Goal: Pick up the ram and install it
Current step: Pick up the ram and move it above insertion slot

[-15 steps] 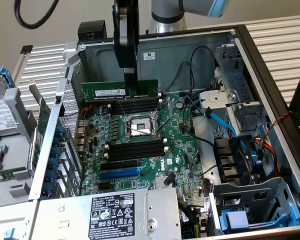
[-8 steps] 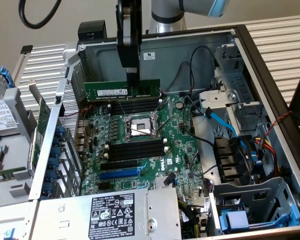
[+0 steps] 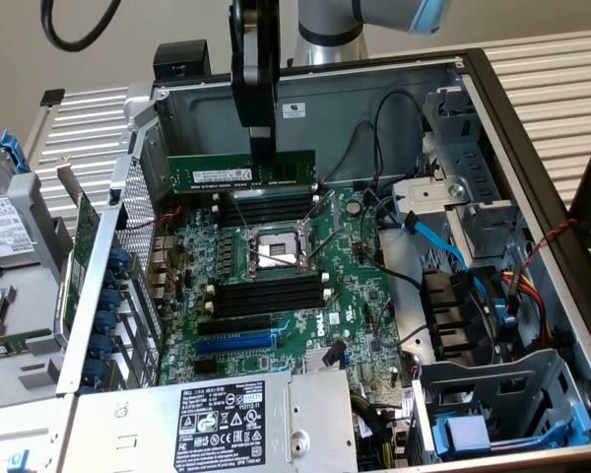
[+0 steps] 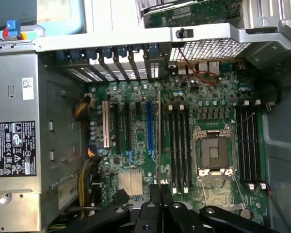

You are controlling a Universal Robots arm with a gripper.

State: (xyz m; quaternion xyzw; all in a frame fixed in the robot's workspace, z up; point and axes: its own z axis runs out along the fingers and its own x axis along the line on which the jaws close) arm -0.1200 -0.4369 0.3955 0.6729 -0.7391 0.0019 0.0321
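1. Green ram (image 3: 241,172) hangs in the gripper (image 3: 263,148), long side level, over the open case (image 3: 532,177).
2. Jaws narrow, pinched on the ram's upper edge. The grip sits past the stick's middle, toward the exterior view's right.
3. White label (image 3: 214,176) on the ram's face, beside the fingers on the exterior view's left.
4. Ram's lower edge is above the far slots (image 3: 271,209), the bank beyond the socket (image 3: 276,246). It runs parallel to them. Not seated; the edge looks clear of the slots.
5. Near slots (image 3: 266,296) lie on the other side of the socket, bare. Blue slot (image 3: 234,343) next, then the PSU (image 3: 227,424) at the case's near wall.
6. Wrist view: ram (image 4: 158,145) seen edge-on, a thin line running out from between the fingers of the gripper (image 4: 160,204).
7. That line lies between the blue slot (image 4: 149,126) and one bank of slots (image 4: 177,145), parallel to both.
8. Socket (image 4: 213,153) sits open on the board (image 4: 136,145); PSU (image 4: 19,145) at the side.
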